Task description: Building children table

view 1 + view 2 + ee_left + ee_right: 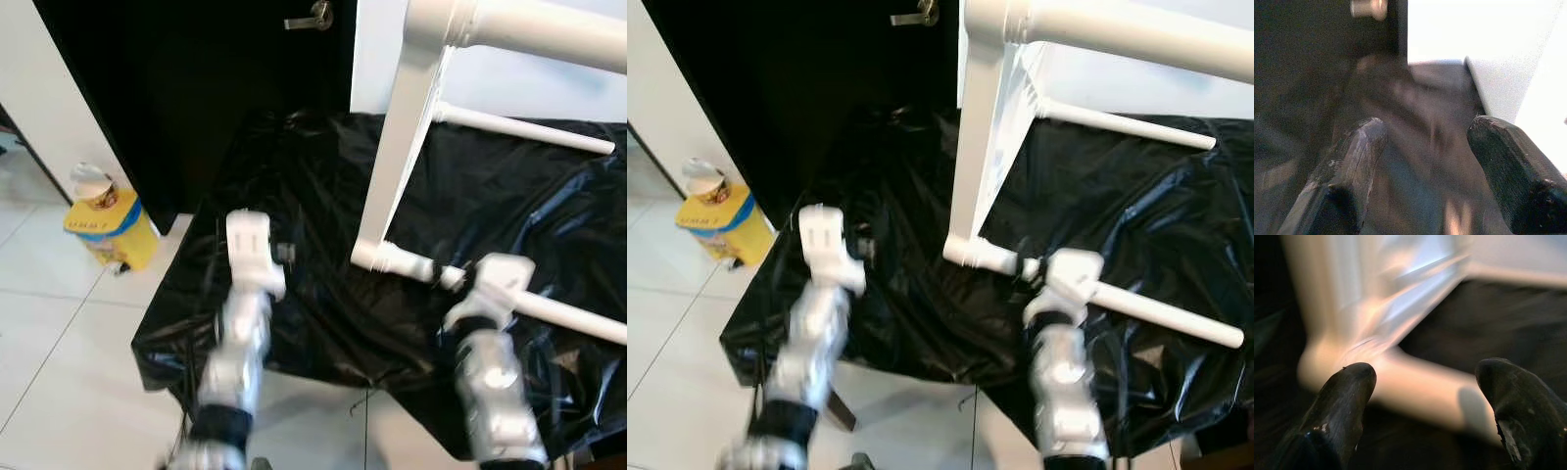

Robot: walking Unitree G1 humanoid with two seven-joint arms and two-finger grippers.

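The white children table [411,127] lies on its side on a tabletop covered w/ black plastic sheet [323,196]. One flat white side stands nearly upright, and round white legs go out from it to the right; the lowest leg [568,315] rests on the sheet.

Right end effector [1422,396] is just before the lower corner of the table, where the leg joins the frame. Its two black fingers [1347,396] are spread apart, w/ the white leg seen between them, not clamped on it.

Left end effector [1425,161] is over the black sheet, to the left of the table and apart from it. Its fingers [1359,156] are also wide apart, nothing between them.

On the tiled floor [49,294], left of the tabletop, stands a yellow container [110,227]. Behind is a dark door w/ a metal handle [313,17].
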